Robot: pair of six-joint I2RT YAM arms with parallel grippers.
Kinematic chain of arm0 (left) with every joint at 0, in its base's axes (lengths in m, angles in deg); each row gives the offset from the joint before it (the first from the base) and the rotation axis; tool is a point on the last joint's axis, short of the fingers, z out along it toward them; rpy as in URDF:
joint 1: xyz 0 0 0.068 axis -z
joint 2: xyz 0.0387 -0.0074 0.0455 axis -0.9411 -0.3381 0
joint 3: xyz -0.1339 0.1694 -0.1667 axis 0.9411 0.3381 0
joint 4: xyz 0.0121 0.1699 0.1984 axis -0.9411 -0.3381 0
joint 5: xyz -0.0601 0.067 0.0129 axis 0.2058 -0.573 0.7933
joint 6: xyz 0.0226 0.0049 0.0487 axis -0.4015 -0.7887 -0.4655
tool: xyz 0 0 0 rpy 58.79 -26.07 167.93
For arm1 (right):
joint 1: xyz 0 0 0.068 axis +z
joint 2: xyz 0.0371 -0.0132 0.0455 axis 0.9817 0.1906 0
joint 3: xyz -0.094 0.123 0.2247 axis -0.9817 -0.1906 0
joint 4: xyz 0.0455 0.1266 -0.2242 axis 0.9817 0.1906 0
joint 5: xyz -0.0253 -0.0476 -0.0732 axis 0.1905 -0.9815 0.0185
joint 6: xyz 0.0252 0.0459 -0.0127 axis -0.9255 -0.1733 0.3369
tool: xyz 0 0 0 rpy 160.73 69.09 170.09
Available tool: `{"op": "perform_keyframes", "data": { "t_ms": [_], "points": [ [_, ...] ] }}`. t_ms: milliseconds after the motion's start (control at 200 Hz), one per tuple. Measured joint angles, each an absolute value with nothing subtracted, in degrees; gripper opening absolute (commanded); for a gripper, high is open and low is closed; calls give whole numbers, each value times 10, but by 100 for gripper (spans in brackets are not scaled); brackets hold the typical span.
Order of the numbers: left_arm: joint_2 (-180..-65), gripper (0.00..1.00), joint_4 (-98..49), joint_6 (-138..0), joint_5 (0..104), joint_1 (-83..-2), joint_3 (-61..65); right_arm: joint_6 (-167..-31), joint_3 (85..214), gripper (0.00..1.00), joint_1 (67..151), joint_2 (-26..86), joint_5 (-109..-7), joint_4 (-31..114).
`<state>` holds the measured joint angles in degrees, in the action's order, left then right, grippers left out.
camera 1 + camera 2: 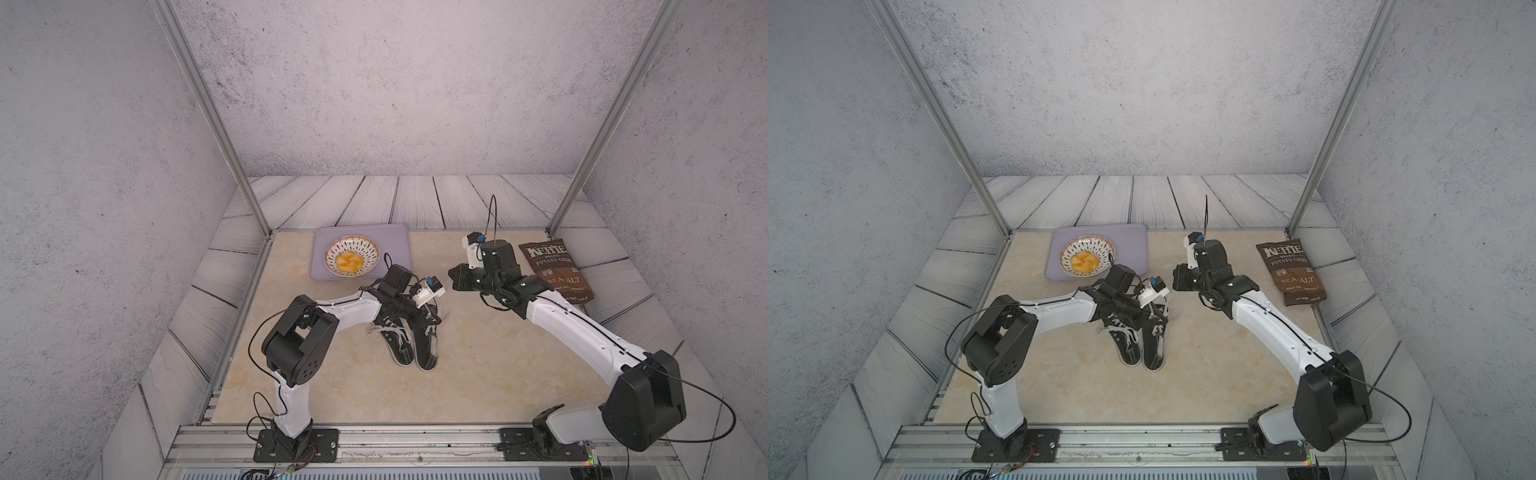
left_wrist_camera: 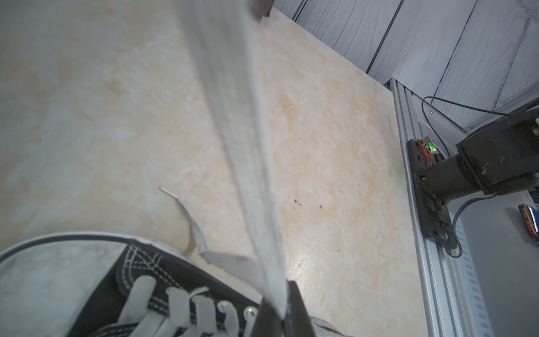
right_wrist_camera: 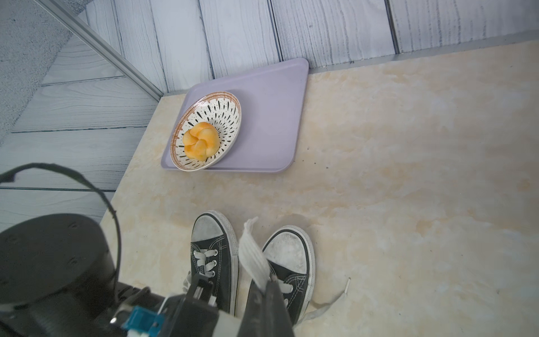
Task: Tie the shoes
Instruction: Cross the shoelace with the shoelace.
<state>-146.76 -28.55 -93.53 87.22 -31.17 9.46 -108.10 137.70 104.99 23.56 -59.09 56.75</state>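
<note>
Two shoes [image 1: 428, 351] lie central on the table [image 1: 498, 365], open room near and right. Your left gripper [image 2: 280, 303] pinches a lace [image 2: 242, 146], hiding the toes from above; your right gripper [image 1: 454, 277] looks closed, contents unclear.

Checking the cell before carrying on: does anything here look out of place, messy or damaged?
The black sneakers are untied. One lace end trails loose over the tabletop beside a shoe; another lace is pinched in the shut left gripper. Their white toe caps look scuffed and grey. Nothing appears spilled.
</note>
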Motion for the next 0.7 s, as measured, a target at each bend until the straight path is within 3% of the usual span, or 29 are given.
{"op": "perform_keyframes", "data": {
  "t_ms": [270,581,651,701],
  "points": [
    [-1444,6,-256,-907,898,-313,147,-1086,1428,0,1037,394,-463,555],
    [-1428,8,-194,-858,924,-332,183,-1108,1387,0,1036,482,-294,523],
    [-1427,9,-180,-848,930,-335,188,-1108,1372,9,1037,488,-268,523],
    [-1427,9,-173,-840,934,-335,189,-1105,1365,24,1038,488,-261,529]
  ]
}}
